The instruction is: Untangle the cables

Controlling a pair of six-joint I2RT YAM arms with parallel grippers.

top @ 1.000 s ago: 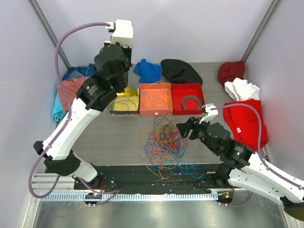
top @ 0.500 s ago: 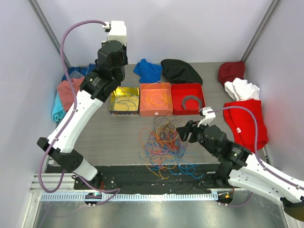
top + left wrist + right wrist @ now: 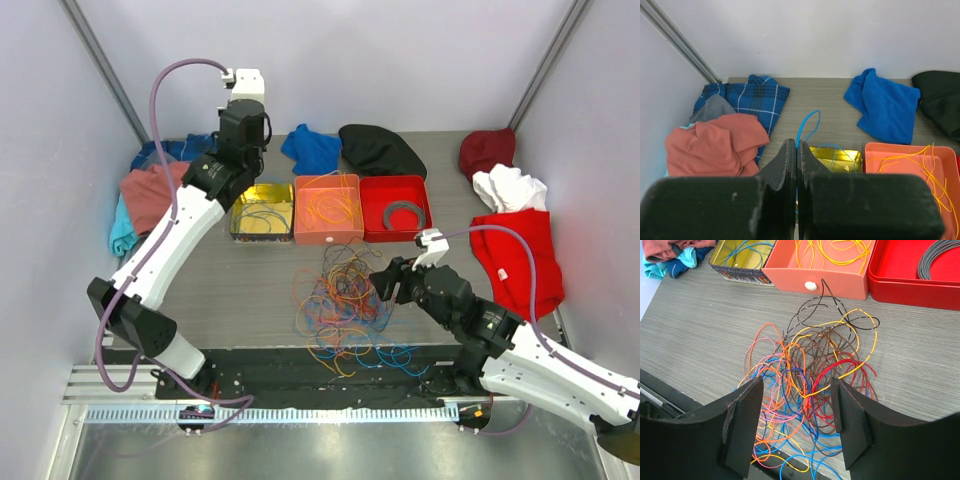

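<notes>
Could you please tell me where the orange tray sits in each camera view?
Top external: orange tray at centre, behind the cables.
Left wrist: orange tray at lower right.
Right wrist: orange tray at top centre.
Shared landmark: the yellow tin beside its left end.

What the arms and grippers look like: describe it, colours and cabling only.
Left arm and right arm: white links, black joints, each trailing a mauve hose to a white wrist box. Left gripper and right gripper: two matte black fingers apiece, flat inside.
</notes>
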